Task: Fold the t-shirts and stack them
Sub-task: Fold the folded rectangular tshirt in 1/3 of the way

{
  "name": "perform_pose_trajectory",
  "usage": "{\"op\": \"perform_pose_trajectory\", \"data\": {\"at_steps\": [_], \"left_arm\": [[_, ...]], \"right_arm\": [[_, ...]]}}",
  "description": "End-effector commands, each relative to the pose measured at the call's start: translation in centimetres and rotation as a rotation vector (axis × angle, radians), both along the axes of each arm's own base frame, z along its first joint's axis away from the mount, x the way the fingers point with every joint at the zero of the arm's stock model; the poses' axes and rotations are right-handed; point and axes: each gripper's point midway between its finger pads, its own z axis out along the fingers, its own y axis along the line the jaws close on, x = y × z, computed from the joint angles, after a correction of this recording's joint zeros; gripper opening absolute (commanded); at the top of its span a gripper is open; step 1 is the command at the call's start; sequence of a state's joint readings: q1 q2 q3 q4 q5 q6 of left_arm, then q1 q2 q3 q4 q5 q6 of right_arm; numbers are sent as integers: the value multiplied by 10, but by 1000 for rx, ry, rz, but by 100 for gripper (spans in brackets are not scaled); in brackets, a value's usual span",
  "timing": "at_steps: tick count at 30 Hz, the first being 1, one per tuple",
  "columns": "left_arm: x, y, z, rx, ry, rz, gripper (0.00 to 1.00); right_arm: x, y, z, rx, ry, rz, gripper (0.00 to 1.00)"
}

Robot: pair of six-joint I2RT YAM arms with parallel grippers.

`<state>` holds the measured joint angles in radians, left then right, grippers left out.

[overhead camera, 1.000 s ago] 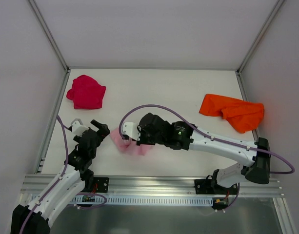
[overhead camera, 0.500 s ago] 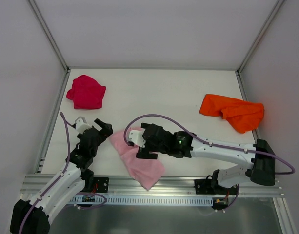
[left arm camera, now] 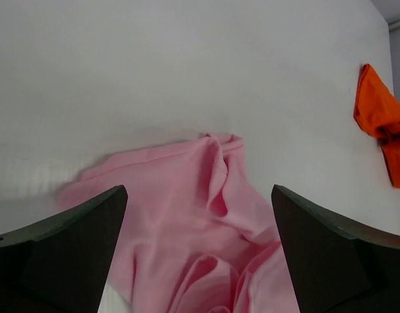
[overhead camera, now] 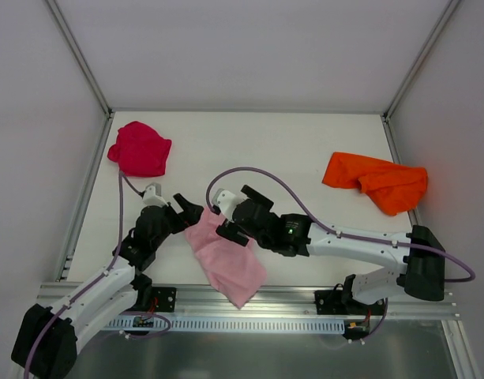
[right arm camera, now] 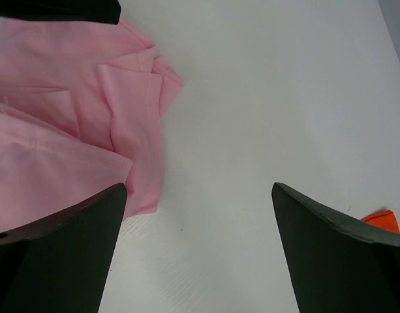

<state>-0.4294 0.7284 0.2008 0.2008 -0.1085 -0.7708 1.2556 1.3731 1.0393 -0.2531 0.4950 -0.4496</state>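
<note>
The light pink t-shirt (overhead camera: 226, 257) lies crumpled on the table near the front edge, one corner reaching the rail. My left gripper (overhead camera: 186, 211) is open at the shirt's upper left edge. In the left wrist view its fingers (left arm camera: 76, 241) straddle the pink folds (left arm camera: 186, 222) without gripping. My right gripper (overhead camera: 223, 215) is open just above the shirt's far end. The right wrist view shows bare table between its fingers (right arm camera: 330, 248), with the pink cloth (right arm camera: 69, 130) to the left. The crimson t-shirt (overhead camera: 140, 148) is bunched at the back left. The orange t-shirt (overhead camera: 376, 180) lies at the back right.
White walls and metal frame posts (overhead camera: 91, 170) enclose the table on three sides. The slotted rail (overhead camera: 249, 308) that carries the arm bases runs along the near edge. Purple cables loop over both arms.
My right gripper opened and released the bunched pink shirt, which dropped and spread toward the front edge. The left arm swung right up to the shirt's edge.
</note>
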Motion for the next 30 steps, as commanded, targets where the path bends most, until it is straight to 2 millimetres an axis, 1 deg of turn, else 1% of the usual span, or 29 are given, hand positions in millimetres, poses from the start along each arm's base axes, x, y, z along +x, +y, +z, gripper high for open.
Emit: {"op": "perform_pose_trajectory", "data": {"at_steps": [1,2,5,6,7,8,9,11,12,13,15,16,18,20,24,25,26,27,29,30], "left_arm": [[-2,-21,30,-19,-86,-83,95],[-3,-22,38,-26,-104,-84,95],[-11,-28,41,-43,-102,-103,95],[-14,-31,41,-64,-101,-110,95],[-20,-37,45,-87,-118,-132,95],[-22,-34,38,-82,-106,-115,94],[-24,-34,37,-93,-98,-110,94],[-25,-36,30,-85,-75,-116,95],[-25,-38,27,-84,-63,-128,95],[-25,-39,16,-64,-25,-128,95],[-23,-42,9,-69,-1,-131,95],[-24,-44,2,-63,25,-136,95],[-23,-48,0,-78,40,-130,95],[-26,-52,-3,-78,55,-127,95],[-22,-53,-8,-57,77,-96,95],[-22,-50,-16,-27,105,-90,95],[-19,-51,-11,-30,94,-82,95],[-18,-49,-20,-4,122,-72,95],[-13,-48,-24,20,146,-45,95],[-11,-50,-30,39,172,-44,95]], "right_arm": [[20,6,15,80,-25,-97,100],[23,3,9,78,-11,-111,100],[28,-4,-4,63,27,-157,100],[30,-9,-7,63,29,-183,100],[34,-16,-8,64,22,-214,100],[37,-27,-11,85,33,-260,100],[38,-31,-11,108,40,-274,100],[42,-35,-8,169,59,-283,100],[43,-38,-2,202,54,-291,100],[45,-42,2,214,46,-303,100],[48,-46,15,244,17,-332,100],[48,-47,18,249,12,-336,100],[50,-53,25,259,-2,-355,100],[50,-56,26,260,-10,-363,100],[50,-60,28,271,-19,-370,100],[50,-61,28,269,-24,-374,100],[50,-62,28,266,-24,-373,100],[51,-64,29,267,-33,-384,100],[51,-67,32,277,-42,-391,100],[51,-69,35,290,-47,-393,100]]}}
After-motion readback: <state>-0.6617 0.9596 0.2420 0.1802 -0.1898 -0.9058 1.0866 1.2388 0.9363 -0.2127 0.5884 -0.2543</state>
